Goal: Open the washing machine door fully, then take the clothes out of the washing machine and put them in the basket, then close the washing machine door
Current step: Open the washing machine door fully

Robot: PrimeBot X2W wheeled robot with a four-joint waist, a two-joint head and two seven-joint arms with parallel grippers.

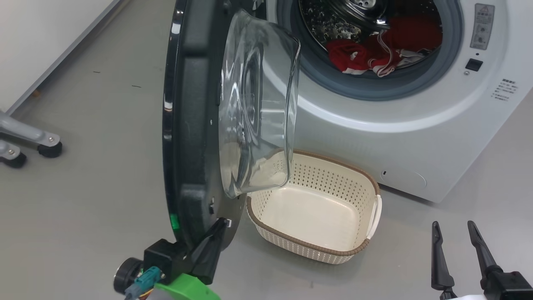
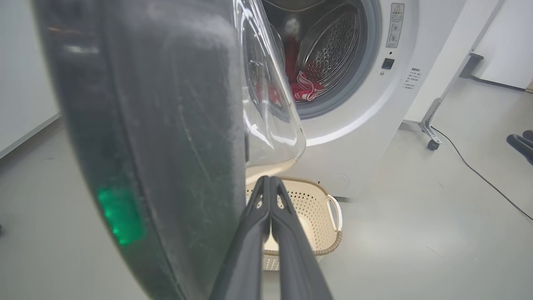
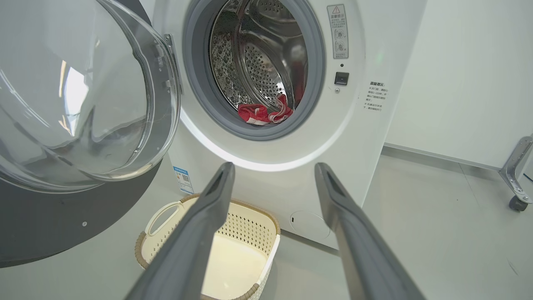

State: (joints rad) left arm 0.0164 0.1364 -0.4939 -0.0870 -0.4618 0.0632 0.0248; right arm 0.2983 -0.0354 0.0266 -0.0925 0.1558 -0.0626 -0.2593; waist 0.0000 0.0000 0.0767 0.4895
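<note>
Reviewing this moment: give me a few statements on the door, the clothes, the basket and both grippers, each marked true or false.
1. The basket is empty. True.
2. The washing machine door is shut. False: it stands swung open.
3. The red clothes lie in the drum. True.
4. The right gripper holds a garment. False: its fingers are spread apart and hold nothing.
5. The left gripper is shut, at the door's lower edge. True.
</note>
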